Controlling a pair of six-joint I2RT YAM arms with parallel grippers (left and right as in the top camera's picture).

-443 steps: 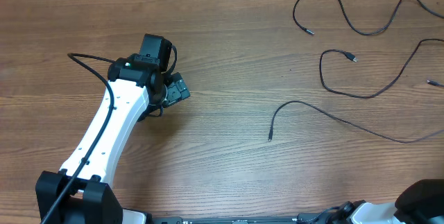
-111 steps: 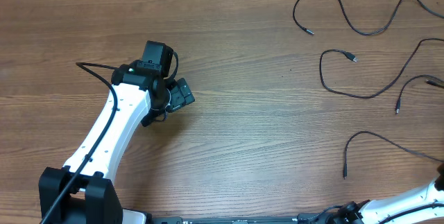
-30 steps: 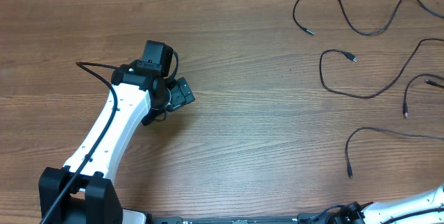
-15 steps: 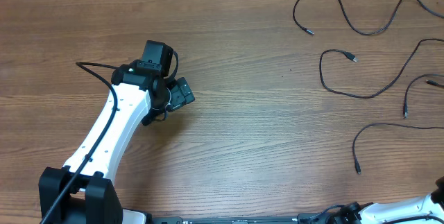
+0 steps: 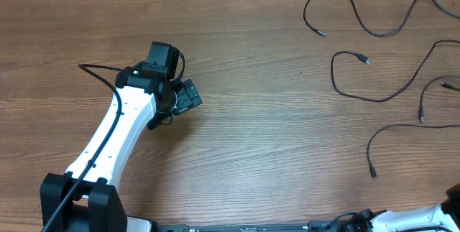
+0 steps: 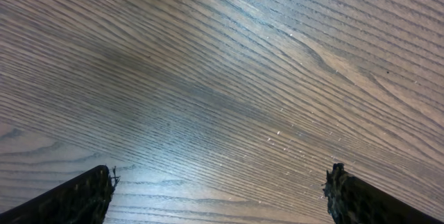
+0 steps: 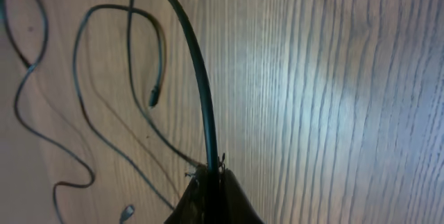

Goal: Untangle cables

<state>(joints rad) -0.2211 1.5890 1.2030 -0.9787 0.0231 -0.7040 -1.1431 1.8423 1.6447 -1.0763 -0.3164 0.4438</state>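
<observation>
Several thin black cables lie at the table's right side. One (image 5: 357,16) loops at the far right. A second (image 5: 374,97) curves below it, with a silver tip. A third tip (image 5: 421,117) lies near the right edge. My right gripper (image 7: 211,175) is shut on a cable (image 7: 198,78) that arcs up and ends in a free plug tip (image 7: 152,99). In the overhead view this cable (image 5: 381,137) runs off the right edge and the right gripper is out of view. My left gripper (image 5: 188,97) is open and empty over bare wood, its fingers (image 6: 76,200) wide apart.
The wooden table (image 5: 273,138) fills the view. The left arm (image 5: 118,124) reaches from the front left corner, with its own thicker black wire (image 5: 97,70) beside it. More thin cable strands (image 7: 41,113) lie left of the right gripper.
The held cable's free tip has slid right and toward the front edge, following the right gripper. The left arm has not moved in the last seconds.
</observation>
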